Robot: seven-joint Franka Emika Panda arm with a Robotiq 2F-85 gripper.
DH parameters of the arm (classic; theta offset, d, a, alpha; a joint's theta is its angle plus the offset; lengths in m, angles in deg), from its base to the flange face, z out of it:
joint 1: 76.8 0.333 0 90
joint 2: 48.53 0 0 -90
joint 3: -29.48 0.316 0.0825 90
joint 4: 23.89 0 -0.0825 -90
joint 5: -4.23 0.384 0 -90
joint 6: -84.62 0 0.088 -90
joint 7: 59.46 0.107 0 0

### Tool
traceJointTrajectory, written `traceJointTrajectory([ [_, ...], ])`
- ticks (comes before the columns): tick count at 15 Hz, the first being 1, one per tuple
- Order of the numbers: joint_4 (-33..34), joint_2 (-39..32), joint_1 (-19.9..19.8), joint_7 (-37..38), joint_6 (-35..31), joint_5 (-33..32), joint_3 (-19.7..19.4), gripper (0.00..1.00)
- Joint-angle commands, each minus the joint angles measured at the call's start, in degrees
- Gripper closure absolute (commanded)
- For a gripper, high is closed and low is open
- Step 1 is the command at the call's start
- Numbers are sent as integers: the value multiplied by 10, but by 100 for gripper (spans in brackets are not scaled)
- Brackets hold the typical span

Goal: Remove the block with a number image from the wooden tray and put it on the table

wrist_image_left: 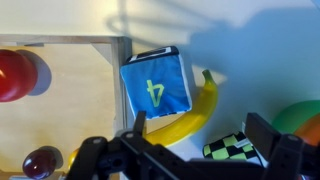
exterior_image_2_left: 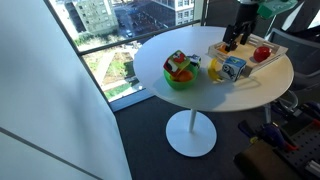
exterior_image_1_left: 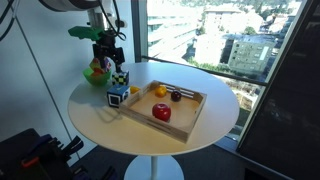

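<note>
So the number block (wrist_image_left: pixel 155 88), blue with a 4 on it, is sitting on the white counter (exterior_image_1_left: pixel 100 125) just outside the corner of the wooden tray (wrist_image_left: pixel 70 40), right up against a banana (wrist_image_left: pixel 195 115). The gripper (wrist_image_left: pixel 197 135) hangs above it, jaws apart, holding nothing.

Round white pedestal table (exterior_image_1_left: pixel 95 125).
On it sit a wooden tray (exterior_image_1_left: pixel 185 115), green bowl (exterior_image_1_left: pixel 95 76), banana (wrist_image_left: pixel 195 118), chequered cube (wrist_image_left: pixel 230 148) and blue number block (wrist_image_left: pixel 155 85) just beside the tray's corner.
</note>
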Motion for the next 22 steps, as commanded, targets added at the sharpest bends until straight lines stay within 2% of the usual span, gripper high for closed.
traceJointTrajectory([
  [1,12,33,-3,17,65,-17,1,0],
  [8,17,86,-7,35,188,-39,3,0],
  [13,2,137,-8,40,244,-34,3,0],
  [22,-57,240,-14,65,232,-6,-4,0],
])
